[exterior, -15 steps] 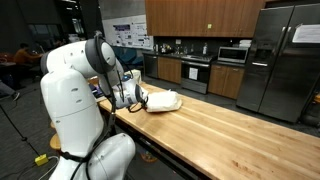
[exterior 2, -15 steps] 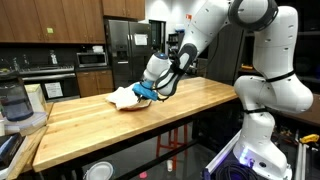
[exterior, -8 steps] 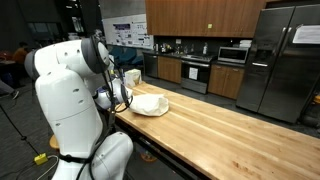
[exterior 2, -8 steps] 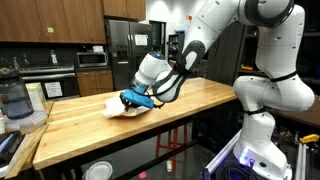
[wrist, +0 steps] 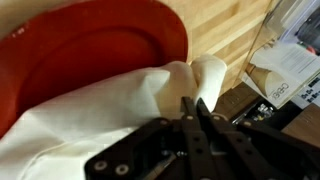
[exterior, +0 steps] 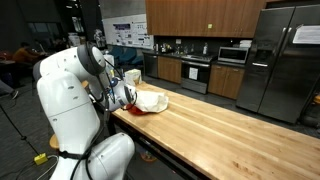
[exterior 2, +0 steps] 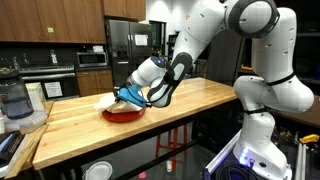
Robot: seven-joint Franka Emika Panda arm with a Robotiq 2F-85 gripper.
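The pincer [wrist: 192, 108], pinching a crumpled white cloth [wrist: 110, 115], has dragged it across the light wooden tabletop [exterior 2: 190, 100]. A round red plate [exterior 2: 122, 114], hidden a moment ago, now shows, with the cloth still draped over part of it.

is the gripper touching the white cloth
Touching. The wrist view shows the gripper pinched shut on a fold of the white cloth.

red plate [exterior 2: 123, 115] uncovered (partly), white cloth [exterior 2: 106, 101] dragged aside

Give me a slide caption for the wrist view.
Gripper pinching a white cloth over a red plate on a wooden counter.
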